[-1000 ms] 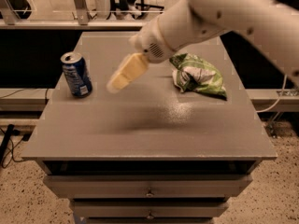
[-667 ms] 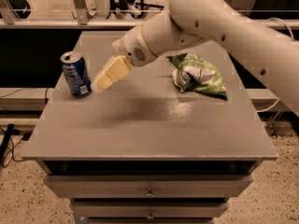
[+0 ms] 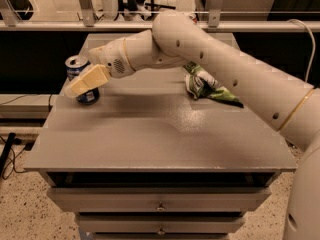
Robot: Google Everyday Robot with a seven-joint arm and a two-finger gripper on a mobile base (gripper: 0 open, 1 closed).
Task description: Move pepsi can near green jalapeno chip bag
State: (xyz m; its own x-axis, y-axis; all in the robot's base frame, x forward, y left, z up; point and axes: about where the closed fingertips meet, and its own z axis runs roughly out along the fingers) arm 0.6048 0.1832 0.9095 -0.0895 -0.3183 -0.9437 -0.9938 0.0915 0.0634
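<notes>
The pepsi can, blue with a silver top, stands upright at the left edge of the grey table. My gripper is at the can, reaching in from the right and covering its middle; whether it touches the can I cannot tell. The green jalapeno chip bag, wrinkly green and white, lies on the far right part of the table, partly hidden behind my arm. The can and the bag are well apart.
The table is the top of a drawer cabinet with drawers below its front edge. A metal railing runs behind the table. The can stands close to the left edge. Speckled floor lies below.
My gripper has moved left across the table, from near the middle to the pepsi can. The can and the chip bag have not moved.
</notes>
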